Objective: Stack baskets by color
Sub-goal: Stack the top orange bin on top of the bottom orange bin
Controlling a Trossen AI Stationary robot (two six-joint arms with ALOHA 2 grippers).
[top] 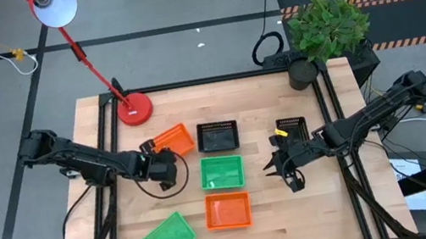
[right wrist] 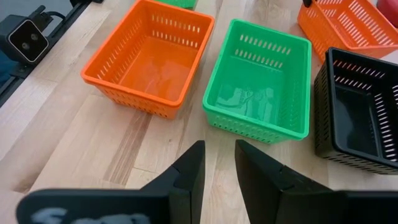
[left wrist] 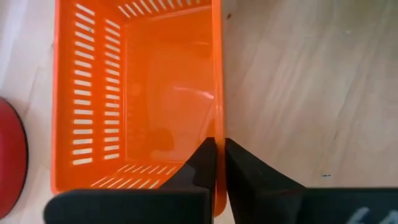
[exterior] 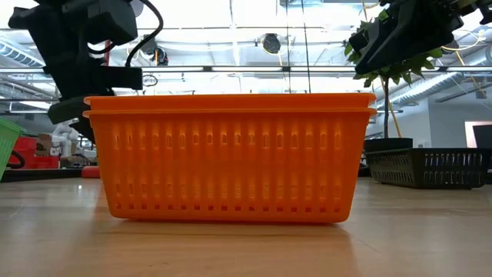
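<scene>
My left gripper [left wrist: 216,163] has its fingers pinched on the rim wall of an orange basket [top: 173,140], one finger inside, one outside, only the wall between them. In the high view that basket sits tilted at about 10 o'clock from table centre, just beside the red lamp base [top: 134,108], which lies at its 11 o'clock.

My right gripper [right wrist: 219,163] hangs over bare wood at about 3 o'clock, fingers parted a little, holding nothing, touching nothing.

Outward from there: a black basket [top: 217,136] at 12 o'clock of centre, a green basket [top: 221,172] dead centre, just below the black one. A second orange basket [top: 227,211] at 6 o'clock, just beside the green one. Another green basket [top: 168,236] at 7 o'clock, rotated, well apart from the rest. Another black basket [top: 292,129] at 2 o'clock, right by my right arm (partly covered by it, so I can't see it whole).

The low view is mostly filled by the near orange basket, which shows a double rim, so it looks like two nested; I can't confirm that from above. How many are nested in the other baskets, I can't make out. In the left wrist view my own fingers cover the near corner of the held basket. A potted plant [top: 325,26] sits at the far right table corner, about 1 o'clock.
</scene>
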